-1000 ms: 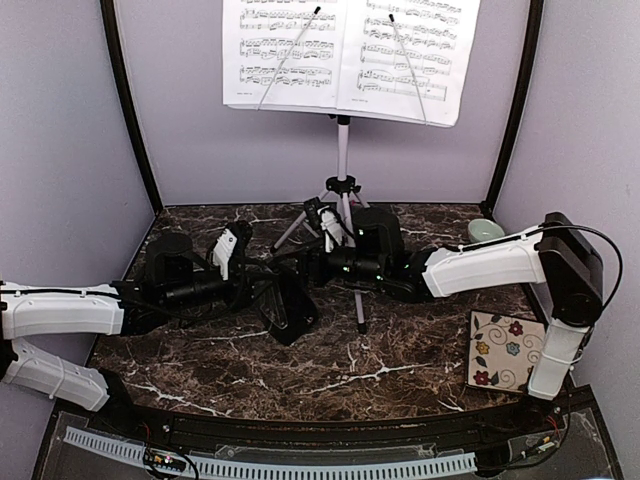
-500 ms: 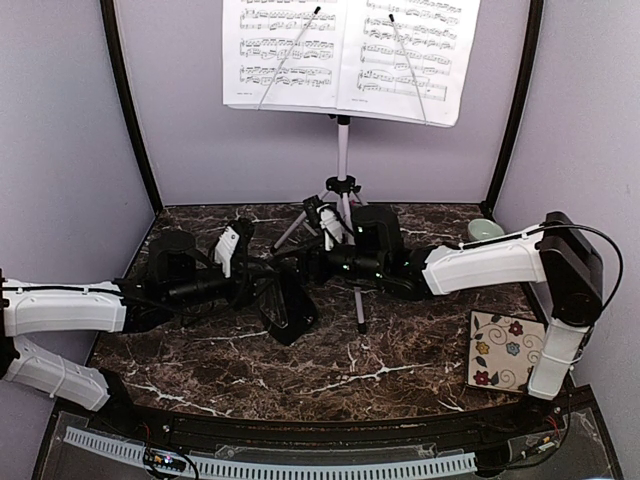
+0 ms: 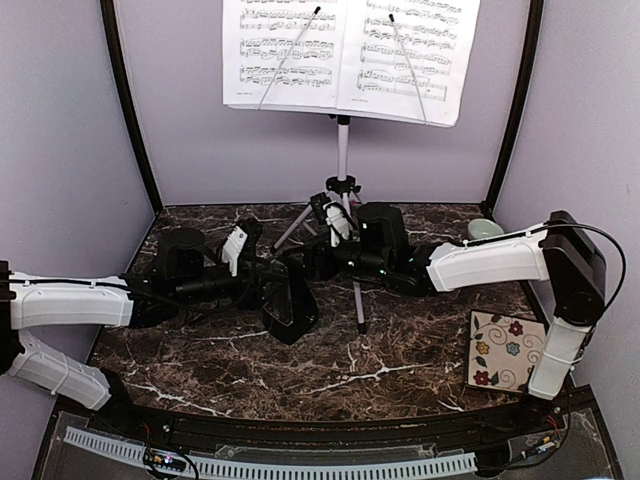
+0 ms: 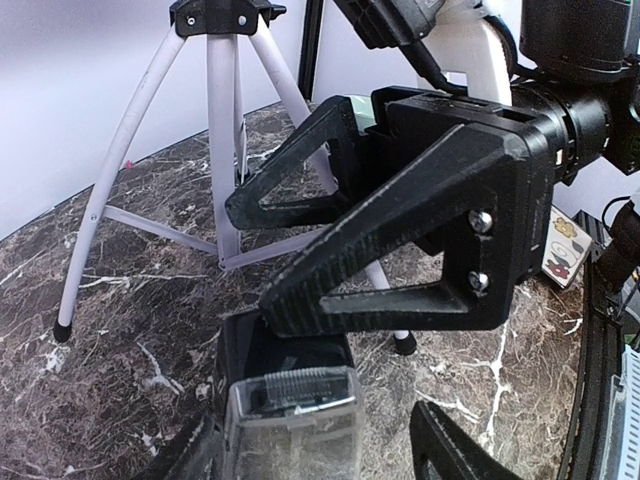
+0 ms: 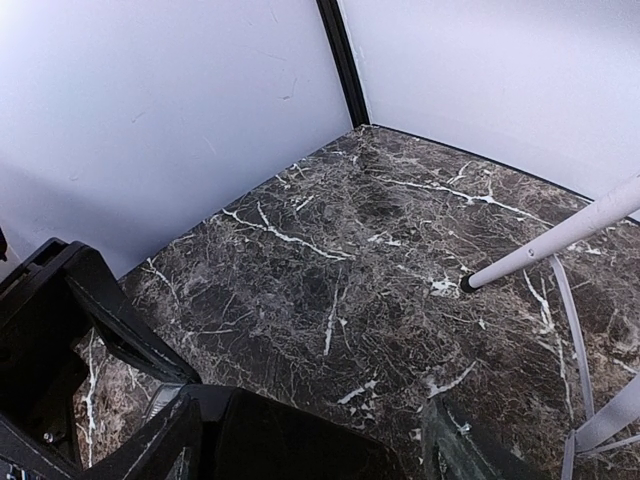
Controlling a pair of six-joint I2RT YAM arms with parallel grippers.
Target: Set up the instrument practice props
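Live on my feed: black metronome (image 3: 290, 305), white sheets (image 3: 350, 55) with black notation, silver-white pole (image 3: 343, 150), dark white-veined marble surface (image 3: 330, 375), floral cream tile (image 3: 505, 350), pale green bowl (image 3: 485, 229).

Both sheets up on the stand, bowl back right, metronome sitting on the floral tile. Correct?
Not quite: the metronome stands on the marble table near its middle, apart from the floral tile, as top external shows. Rest holds.

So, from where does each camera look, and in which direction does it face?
Top external: above and behind the bases, facing the music stand; left arm, right arm show.
Left wrist: low, facing the right gripper and the stand's legs; own fingers below.
Right wrist: low, facing the far left corner; own fingers below.
Shared: the metronome, in all three.
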